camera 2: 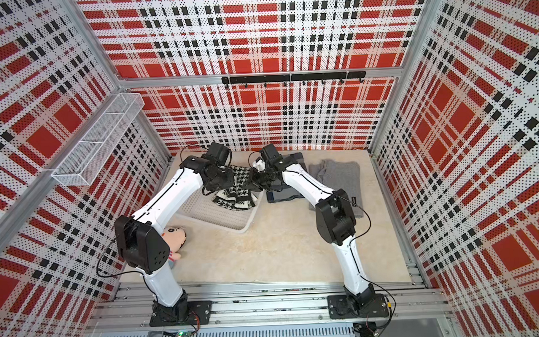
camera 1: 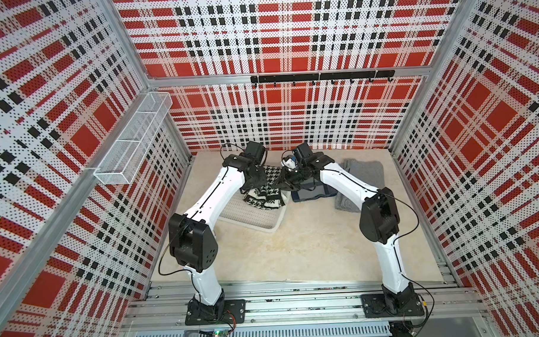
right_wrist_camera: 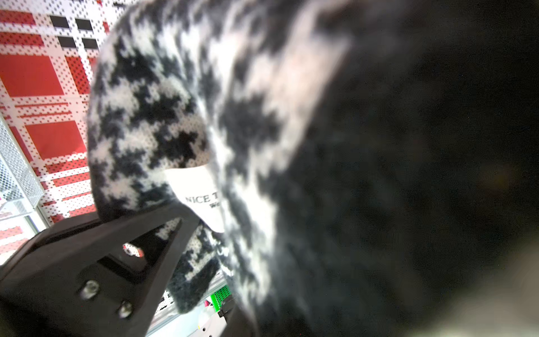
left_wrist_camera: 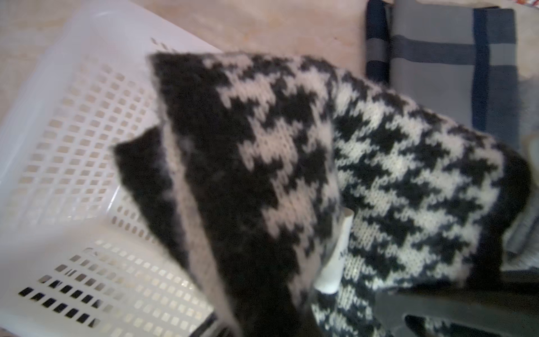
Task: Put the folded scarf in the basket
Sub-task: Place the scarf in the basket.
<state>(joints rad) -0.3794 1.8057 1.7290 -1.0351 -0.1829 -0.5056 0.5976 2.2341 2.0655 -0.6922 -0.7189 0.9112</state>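
Observation:
A black-and-white houndstooth scarf (camera 1: pixel 267 197) (camera 2: pixel 235 198) hangs between my two grippers over the far right part of the white perforated basket (camera 1: pixel 257 220) (camera 2: pixel 220 218). Its lower folds hang above the basket floor near the right rim. My left gripper (camera 1: pixel 256 183) is shut on the scarf's left upper edge. My right gripper (camera 1: pixel 285 182) is shut on the scarf's right upper edge, close beside it. The left wrist view shows the scarf (left_wrist_camera: pixel 291 146) drooping above the basket's lattice floor (left_wrist_camera: pixel 73 146). Knit and a white label (right_wrist_camera: pixel 201 198) fill the right wrist view. Fabric partly hides both pairs of jaws.
A folded blue-grey scarf (camera 1: pixel 312 192) lies just right of the basket, and a grey one (camera 1: pixel 361 178) further right. A doll (camera 2: pixel 175 240) lies by the left arm's elbow. A wire-mesh shelf (camera 1: pixel 134 140) hangs on the left wall and a hook rail (camera 1: pixel 320 77) on the back wall.

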